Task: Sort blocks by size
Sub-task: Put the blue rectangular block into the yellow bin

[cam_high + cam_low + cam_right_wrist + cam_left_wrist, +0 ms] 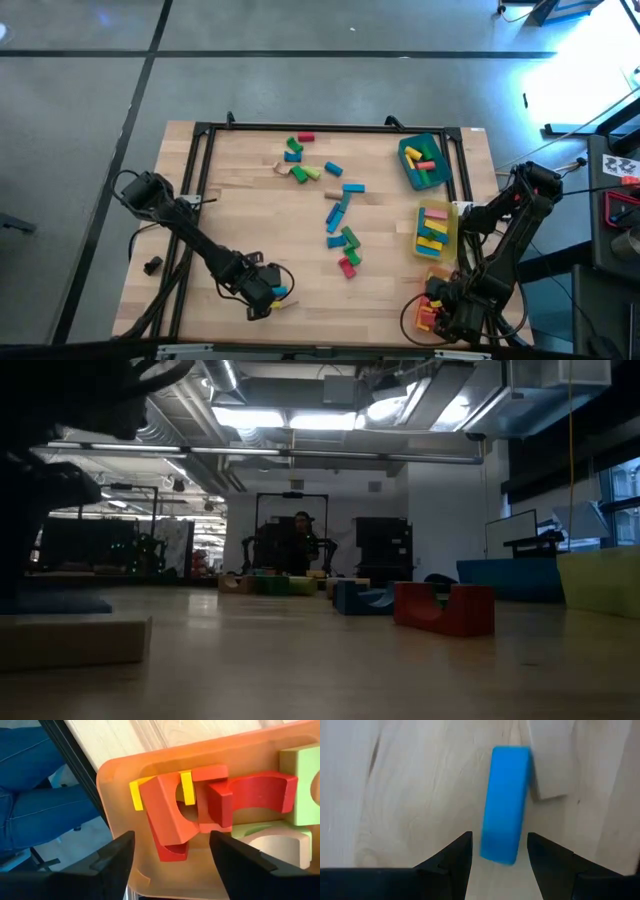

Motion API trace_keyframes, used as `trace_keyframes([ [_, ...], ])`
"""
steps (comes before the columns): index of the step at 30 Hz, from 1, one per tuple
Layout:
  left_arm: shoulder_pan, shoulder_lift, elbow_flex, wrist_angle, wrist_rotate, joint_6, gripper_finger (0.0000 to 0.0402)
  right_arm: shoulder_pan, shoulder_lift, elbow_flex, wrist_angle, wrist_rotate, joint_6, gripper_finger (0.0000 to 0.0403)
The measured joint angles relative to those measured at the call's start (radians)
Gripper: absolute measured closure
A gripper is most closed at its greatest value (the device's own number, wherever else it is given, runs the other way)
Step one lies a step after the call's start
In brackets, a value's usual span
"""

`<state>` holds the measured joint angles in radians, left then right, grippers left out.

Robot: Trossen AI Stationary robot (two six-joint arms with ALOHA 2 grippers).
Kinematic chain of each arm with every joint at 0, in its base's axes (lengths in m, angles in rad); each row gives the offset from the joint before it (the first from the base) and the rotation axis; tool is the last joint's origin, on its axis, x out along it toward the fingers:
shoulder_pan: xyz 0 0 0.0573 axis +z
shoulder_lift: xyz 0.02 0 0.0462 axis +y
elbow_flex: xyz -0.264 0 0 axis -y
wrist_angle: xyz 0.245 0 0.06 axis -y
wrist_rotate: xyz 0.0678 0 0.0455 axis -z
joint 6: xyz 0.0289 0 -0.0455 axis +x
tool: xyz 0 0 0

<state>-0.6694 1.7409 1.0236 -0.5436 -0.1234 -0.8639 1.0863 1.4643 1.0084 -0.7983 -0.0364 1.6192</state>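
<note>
Two tools gape: left tool (499, 851) straddles a blue block (505, 804), right tool (171, 854) empty above the orange tray (120, 775).

No readable text, labels, brands, numbers or signs on anything shown

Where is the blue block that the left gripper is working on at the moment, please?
In the high view, the blue block lies near the table's front edge on the left side, between the open fingers of the left gripper, beside a plain wood block.
</note>
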Motion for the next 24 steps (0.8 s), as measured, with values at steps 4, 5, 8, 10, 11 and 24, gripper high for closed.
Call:
trace_keyframes([
  [4,-0.005,0.0,0.001,0.017,-0.002,0.004,0.0227,0.0,0.0,0.0,0.001,0.008,0.0,0.0146],
  [5,-0.005,0.0,0.001,0.012,-0.003,0.003,0.0227,0.0,0.0,0.0,0.001,0.013,-0.001,0.0145],
  [8,-0.005,0.002,0.001,0.013,-0.012,0.007,0.0227,0.0,0.0,0.0,0.001,0.032,-0.001,0.0146],
  [10,-0.005,0.012,0.001,0.01,-0.025,0.007,0.0227,0.0,0.0,0.0,0.001,0.046,-0.002,0.0146],
  [11,-0.005,0.017,0.001,0.01,-0.027,0.007,0.0227,0.0,0.0,0.0,0.0,0.052,-0.002,0.0145],
  [24,0.021,0.05,0.002,0.01,-0.067,0.086,0.0362,0.0,-0.001,0.0,0.046,0.172,-0.112,0.0146],
])
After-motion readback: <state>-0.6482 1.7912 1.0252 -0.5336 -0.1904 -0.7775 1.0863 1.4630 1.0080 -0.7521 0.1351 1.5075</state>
